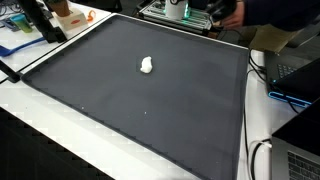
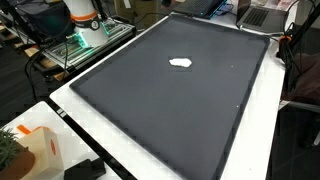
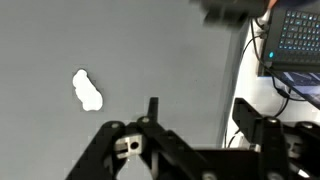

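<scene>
Resting loose near the middle of the dark mat [image 1: 200, 100] on the tabletop [image 1: 60, 130], white lump [image 3: 87, 90] untouched, apart from the raised end effector [image 3: 185, 135], open wide, nothing grasped yet.

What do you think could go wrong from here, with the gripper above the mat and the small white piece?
1. In the wrist view the white piece lies off to one side of the gripper, so a straight descent would likely miss or nudge it.
2. It is small and low on the dark mat; the gripper might scrape the mat.
3. A laptop and cables sit just past the mat's edge; a wide swing could catch them.
</scene>
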Motion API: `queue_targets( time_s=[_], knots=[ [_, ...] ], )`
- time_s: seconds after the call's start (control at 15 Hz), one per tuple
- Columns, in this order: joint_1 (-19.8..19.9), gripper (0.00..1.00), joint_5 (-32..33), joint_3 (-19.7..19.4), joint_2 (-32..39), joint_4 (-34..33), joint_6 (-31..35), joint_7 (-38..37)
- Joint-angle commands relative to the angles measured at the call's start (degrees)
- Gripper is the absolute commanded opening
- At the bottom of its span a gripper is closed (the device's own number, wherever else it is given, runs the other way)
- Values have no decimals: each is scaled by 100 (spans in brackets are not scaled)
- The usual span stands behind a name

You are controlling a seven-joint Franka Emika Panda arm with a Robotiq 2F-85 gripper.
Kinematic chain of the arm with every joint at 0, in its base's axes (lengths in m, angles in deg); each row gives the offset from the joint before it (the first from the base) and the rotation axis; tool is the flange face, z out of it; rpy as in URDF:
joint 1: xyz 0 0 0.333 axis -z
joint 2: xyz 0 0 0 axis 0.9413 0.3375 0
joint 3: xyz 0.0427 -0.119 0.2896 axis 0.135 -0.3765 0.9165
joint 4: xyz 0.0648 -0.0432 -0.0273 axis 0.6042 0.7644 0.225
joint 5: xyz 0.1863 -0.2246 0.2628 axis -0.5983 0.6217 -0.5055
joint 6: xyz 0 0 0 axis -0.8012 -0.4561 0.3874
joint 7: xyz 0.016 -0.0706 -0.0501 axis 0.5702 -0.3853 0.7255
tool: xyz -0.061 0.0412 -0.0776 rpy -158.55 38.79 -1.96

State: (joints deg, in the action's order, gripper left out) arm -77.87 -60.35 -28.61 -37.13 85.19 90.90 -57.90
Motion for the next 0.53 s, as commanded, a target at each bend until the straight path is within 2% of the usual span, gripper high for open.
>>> queue_targets(
  time_s=[0.0,0.47],
  knots=[
    [73,100,74,-82,-267,243,9,178],
    [141,99,736,-389,-1548,2512,2446,1789]
  ],
)
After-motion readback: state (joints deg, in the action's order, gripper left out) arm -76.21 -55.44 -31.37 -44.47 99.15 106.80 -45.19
